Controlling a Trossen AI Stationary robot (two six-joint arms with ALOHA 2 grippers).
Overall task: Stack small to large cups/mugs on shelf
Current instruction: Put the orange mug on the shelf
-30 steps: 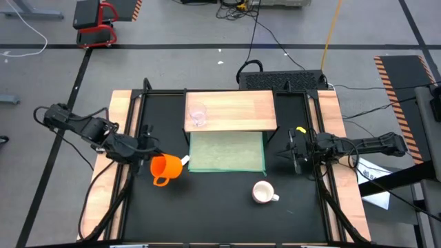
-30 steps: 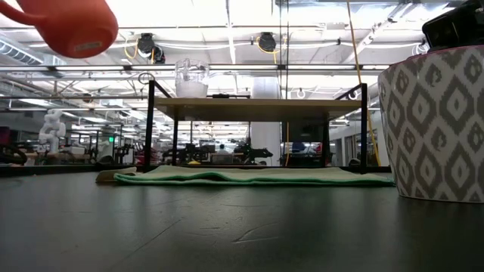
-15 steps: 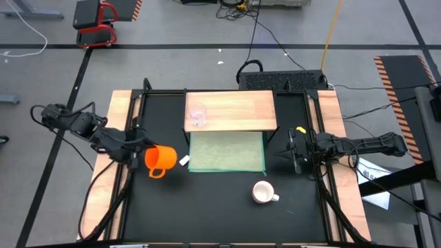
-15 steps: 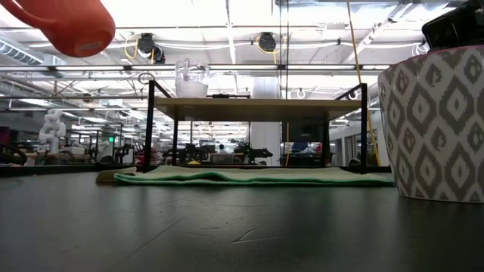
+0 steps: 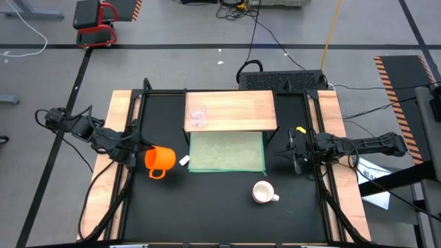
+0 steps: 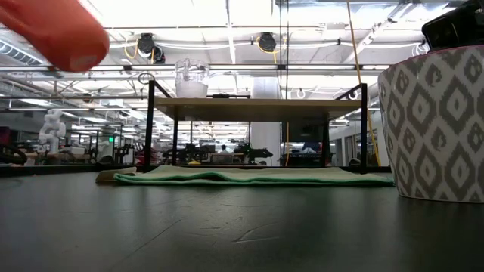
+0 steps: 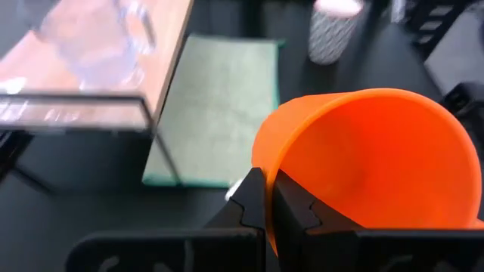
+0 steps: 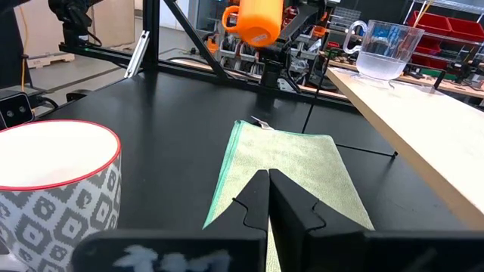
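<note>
The orange mug (image 5: 160, 160) is held off the table, left of the green mat (image 5: 227, 152), its rim clamped between the left gripper's (image 7: 268, 205) fingers. It should be lifted above the shelf (image 5: 238, 111) and set down beside the clear cup (image 5: 198, 115) without knocking it. The white mug (image 5: 262, 192) waits near the front; the right gripper (image 8: 268, 198) rests closed at the right. No writing is legible.

Orange mug (image 5: 160, 159) aloft; clear cup (image 5: 198, 116) shelved.

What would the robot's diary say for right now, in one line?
left end effector: shut on orange mug, lifted | clear cup: on shelf | white mug: on table | right end effector: shut, waiting
</note>
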